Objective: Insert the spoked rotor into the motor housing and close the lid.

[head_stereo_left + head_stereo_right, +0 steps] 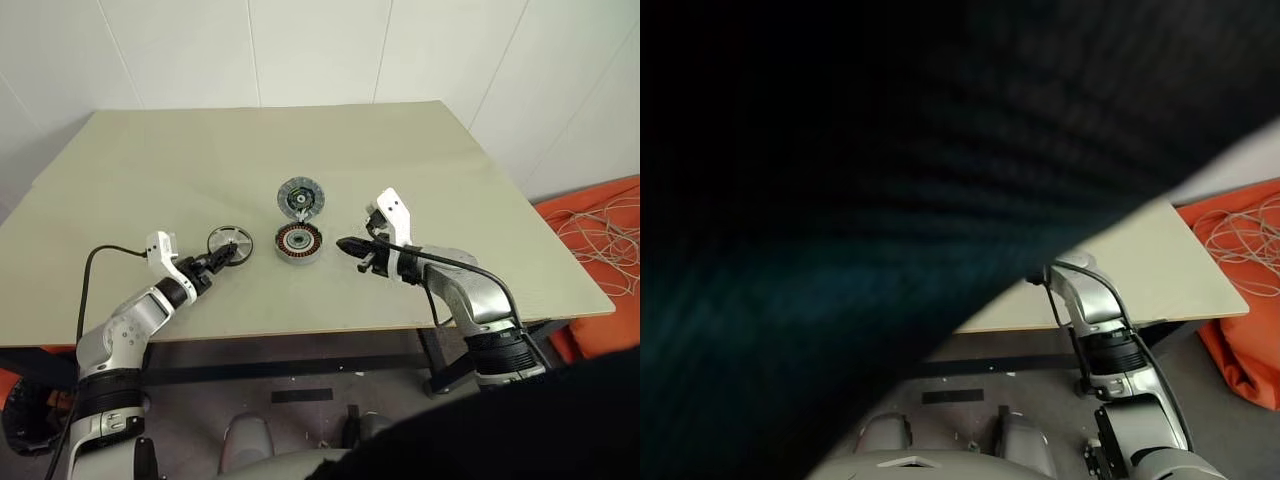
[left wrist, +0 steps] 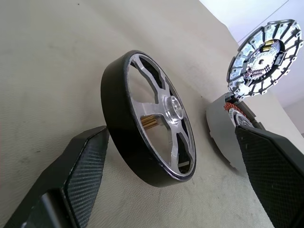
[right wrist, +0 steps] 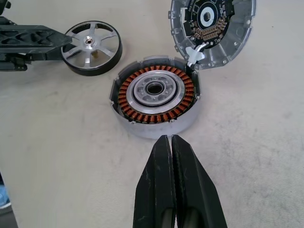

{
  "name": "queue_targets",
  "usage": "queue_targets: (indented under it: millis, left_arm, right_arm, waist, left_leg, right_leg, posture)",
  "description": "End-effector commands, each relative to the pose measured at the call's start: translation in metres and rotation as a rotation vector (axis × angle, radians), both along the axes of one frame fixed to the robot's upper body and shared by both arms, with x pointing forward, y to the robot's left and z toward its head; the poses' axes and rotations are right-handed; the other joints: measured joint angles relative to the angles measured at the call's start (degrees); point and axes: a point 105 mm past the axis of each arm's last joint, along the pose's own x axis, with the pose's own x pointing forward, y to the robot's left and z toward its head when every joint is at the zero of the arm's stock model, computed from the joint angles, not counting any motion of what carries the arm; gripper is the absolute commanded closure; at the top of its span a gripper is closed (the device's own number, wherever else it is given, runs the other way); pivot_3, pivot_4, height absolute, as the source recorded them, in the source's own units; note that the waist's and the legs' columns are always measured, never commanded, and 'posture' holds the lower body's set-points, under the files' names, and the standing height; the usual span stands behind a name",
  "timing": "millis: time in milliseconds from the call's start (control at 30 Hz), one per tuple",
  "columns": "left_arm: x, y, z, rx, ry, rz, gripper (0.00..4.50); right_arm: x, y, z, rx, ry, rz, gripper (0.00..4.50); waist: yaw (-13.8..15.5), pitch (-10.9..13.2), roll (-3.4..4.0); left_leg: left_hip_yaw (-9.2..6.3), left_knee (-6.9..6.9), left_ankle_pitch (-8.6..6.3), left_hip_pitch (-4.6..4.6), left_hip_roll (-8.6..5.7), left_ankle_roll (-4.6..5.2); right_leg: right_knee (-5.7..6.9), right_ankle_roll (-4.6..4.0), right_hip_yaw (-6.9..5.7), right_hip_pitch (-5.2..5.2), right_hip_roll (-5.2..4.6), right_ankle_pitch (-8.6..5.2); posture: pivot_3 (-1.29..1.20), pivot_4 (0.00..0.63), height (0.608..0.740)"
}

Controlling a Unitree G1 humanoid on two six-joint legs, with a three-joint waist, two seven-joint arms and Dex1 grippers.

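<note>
Now left gripper [image 1: 222, 260], spread wide, is straddling the rotor [image 1: 230, 242] on the surface [image 1: 150, 170] to grab it; right gripper [image 3: 170, 142], pressed together, is idling beside the housing [image 1: 298, 243], lid [image 1: 297, 198] standing open.

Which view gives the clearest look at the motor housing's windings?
The right wrist view: the motor housing sits open from above, its copper winding ring fully visible. The left eye view shows it small; the left wrist view catches an edge behind a finger.
</note>
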Motion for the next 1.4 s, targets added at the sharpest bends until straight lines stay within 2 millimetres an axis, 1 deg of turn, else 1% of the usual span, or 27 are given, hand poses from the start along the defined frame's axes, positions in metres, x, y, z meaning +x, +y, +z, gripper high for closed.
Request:
queue_targets:
  millis: [33, 133, 300, 500, 700, 800, 900, 967, 1033, 1133, 1267, 1400]
  left_arm:
    - [0.008, -0.003, 0.01, 0.002, -0.041, -0.002, 0.0]
    - [0.012, -0.005, 0.011, 0.001, -0.046, 0.005, 0.64]
    - [0.014, -0.006, 0.011, 0.008, -0.053, 0.006, 2.29]
    - [0.015, -0.006, 0.011, 0.011, -0.054, 0.005, 2.29]
    - [0.016, -0.012, 0.016, -0.017, -0.07, -0.009, 2.29]
    - [0.015, -0.015, 0.018, -0.01, -0.081, -0.03, 2.88]
    - [0.014, -0.018, 0.019, -0.008, -0.083, -0.039, 3.75]
    - [0.016, -0.02, 0.02, -0.017, -0.08, -0.041, 4.09]
    - [0.016, -0.027, 0.024, -0.045, -0.084, -0.067, 4.09]
    - [0.014, -0.043, 0.04, -0.14, -0.116, -0.132, 4.09]
    - [0.015, -0.05, 0.05, -0.191, -0.139, -0.155, 4.09]
    - [0.02, -0.055, 0.065, -0.338, -0.169, -0.155, 4.09]
  right_arm:
    - [0.001, 0.003, 0.016, 0.03, -0.05, 0.003, 4.44]
    - [0.001, 0.005, 0.016, 0.027, -0.055, 0.0, 4.5]
    - [0.004, 0.004, 0.016, 0.023, -0.06, -0.012, 4.5]
    - [0.006, 0.003, 0.015, 0.015, -0.063, -0.024, 4.5]
    - [0.008, 0.002, 0.015, 0.009, -0.068, -0.042, 4.5]
    - [0.01, 0.0, 0.015, 0.007, -0.073, -0.053, 4.5]
    - [0.011, 0.0, 0.015, 0.006, -0.074, -0.058, 4.5]
    - [0.012, 0.0, 0.015, 0.006, -0.073, -0.06, 4.5]
    - [0.012, 0.0, 0.014, 0.004, -0.074, -0.062, 4.5]
    - [0.013, 0.0, 0.014, 0.002, -0.074, -0.064, 4.5]
    - [0.014, -0.001, 0.014, 0.0, -0.075, -0.067, 4.5]
    - [0.014, -0.001, 0.013, -0.001, -0.075, -0.07, 4.5]
  waist:
    - [0.2, 0.0, 0.0]
    - [0.6, 0.0, 0.0]
    - [0.6, 0.0, 0.0]
    - [0.6, 0.0, 0.0]
    - [0.7, 0.0, 0.0]
    - [0.7, 0.0, 0.0]
    - [0.6, 0.0, -0.01]
    - [0.6, 0.0, 0.0]
    - [0.6, 0.0, 0.0]
    - [0.7, 0.0, -0.01]
    - [0.7, 0.0, -0.01]
    - [0.7, 0.0, -0.01]
  left_leg:
    - [0.0, 0.0, 0.0, 0.01, 0.0, 0.0]
    - [0.0, 0.0, 0.01, 0.0, 0.0, -0.01]
    - [0.0, 0.0, 0.0, -0.04, -0.01, -0.01]
    - [0.0, -0.01, 0.0, -0.03, -0.01, -0.01]
    - [0.0, -0.01, 0.0, -0.03, -0.01, -0.01]
    - [0.0, -0.01, 0.0, -0.03, -0.01, -0.01]
    - [0.0, -0.01, 0.0, -0.03, -0.01, -0.01]
    - [0.0, 0.0, 0.01, -0.01, 0.0, -0.01]
    - [0.0, -0.01, 0.02, 0.0, 0.02, -0.04]
    - [0.0, 0.0, 0.02, -0.02, -0.02, -0.03]
    - [-0.01, 0.0, 0.02, -0.08, -0.02, -0.03]
    - [-0.01, -0.01, 0.02, -0.08, -0.03, -0.03]
  right_leg:
    - [0.0, 0.0, 0.0, 0.0, 0.0, 0.0]
    - [0.0, 0.01, 0.0, 0.0, 0.0, 0.0]
    - [-0.02, 0.0, 0.0, -0.01, 0.0, 0.0]
    - [-0.03, 0.0, -0.01, -0.01, 0.0, 0.0]
    - [-0.03, 0.01, -0.01, -0.01, 0.0, 0.0]
    - [-0.03, 0.01, -0.01, -0.01, 0.0, 0.0]
    - [-0.03, 0.01, -0.01, -0.01, 0.0, 0.0]
    - [-0.01, 0.01, -0.01, 0.0, 0.0, 0.0]
    - [0.0, 0.01, -0.01, -0.01, 0.01, 0.0]
    - [-0.01, 0.01, -0.01, 0.0, -0.01, 0.0]
    - [-0.02, 0.0, -0.02, -0.03, -0.02, 0.01]
    - [-0.03, 0.0, -0.02, -0.03, -0.02, 0.01]
  posture:
    - [0.0, 0.0, 0.74]
    - [0.0, 0.0, 0.74]
    - [0.0, 0.0, 0.74]
    - [0.0, 0.0, 0.74]
    - [0.0, 0.0, 0.74]
    - [0.0, 0.0, 0.74]
    - [0.0, 0.0, 0.74]
    - [0.0, 0.0, 0.74]
    - [0.0, 0.0, 0.74]
    - [0.0, 0.0, 0.74]
    - [0.0, 0.0, 0.74]
    - [0.0, 0.0, 0.74]
